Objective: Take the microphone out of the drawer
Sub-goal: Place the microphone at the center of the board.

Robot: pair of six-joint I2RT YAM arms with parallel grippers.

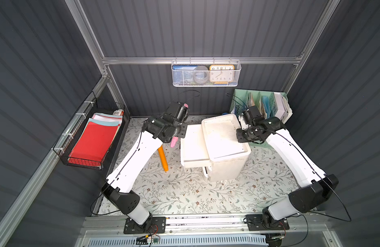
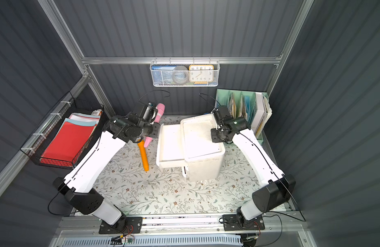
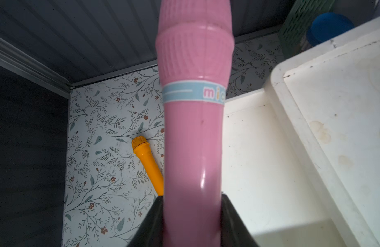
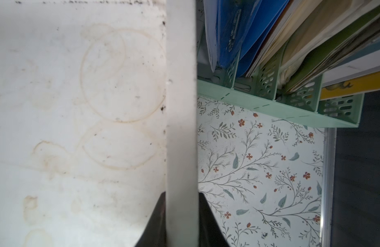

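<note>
Orange microphone (image 1: 162, 158) lies on the floral mat (image 1: 184, 192), left of the white drawer unit (image 1: 225, 139). Left gripper (image 3: 193, 201) clamped on the pink microphone (image 3: 193, 128), held in the air just left of the unit's open drawer (image 1: 193, 145), outside it. Right gripper (image 4: 181, 198) pinched shut on the unit's top rim (image 4: 180, 107).

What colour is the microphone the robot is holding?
The microphone is pink, with a pale blue band. The left wrist view shows it best.
</note>
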